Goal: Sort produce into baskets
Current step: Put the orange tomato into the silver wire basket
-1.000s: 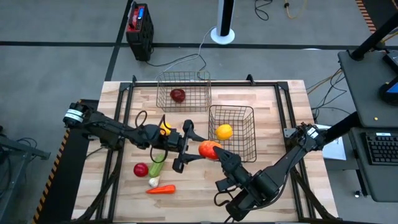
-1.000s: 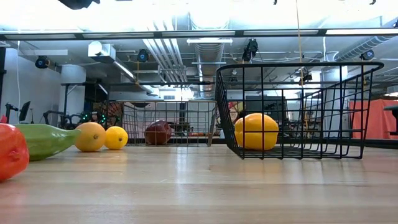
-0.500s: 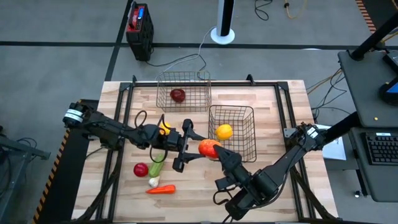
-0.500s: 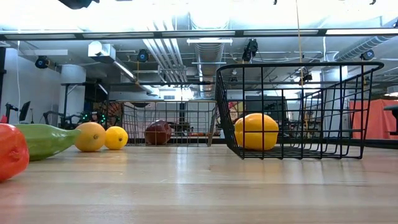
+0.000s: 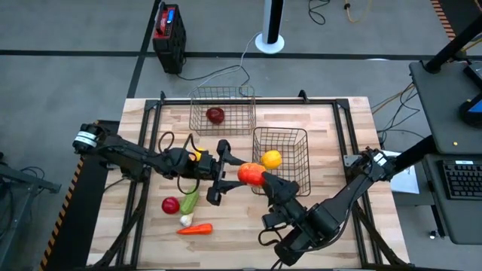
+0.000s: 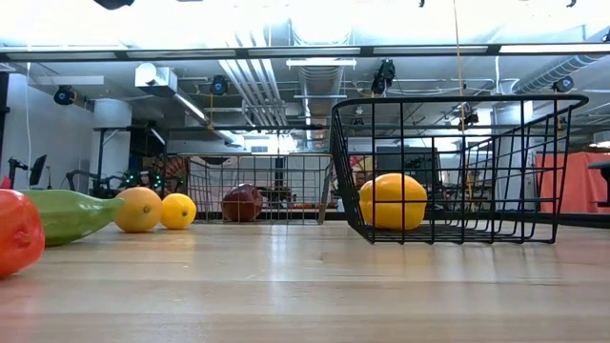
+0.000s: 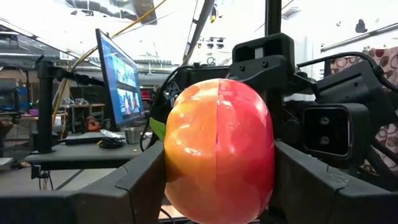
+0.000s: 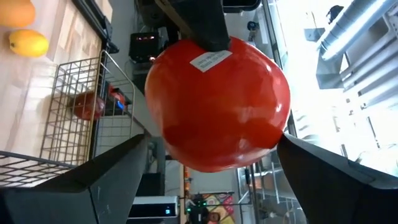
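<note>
Red-and-orange, glossy and hard-looking, the round fruit (image 5: 251, 175) sits in the air between my two arms, above the worktop (image 5: 331, 143) just at the near-left corner of the right-hand basket (image 5: 281, 159). My left gripper (image 5: 226, 175) is clenched on it: in the left wrist view its dark fingers (image 7: 140, 183) press the piece from both sides. My right gripper (image 5: 269, 183) is around the same fruit with its fingers spread wide; in the right wrist view they stand clear of its flanks, so I judge they are letting go.

I expect this piece to be light, hollow plastic, stiff under pressure and rather slippery. A seam runs down its middle and a small sticker sits on the red side. I would take it across its widest girth, fingers square on opposite flanks, away from the taper where it could squirt out.

A yellow fruit (image 5: 271, 159) already lies in that basket, and a dark red one (image 5: 215, 115) in the far basket (image 5: 222, 110). On the worktop lie the cucumber (image 5: 188, 201), a red piece (image 5: 171, 205), the garlic (image 5: 185, 220) and the carrot (image 5: 194, 229).
</note>
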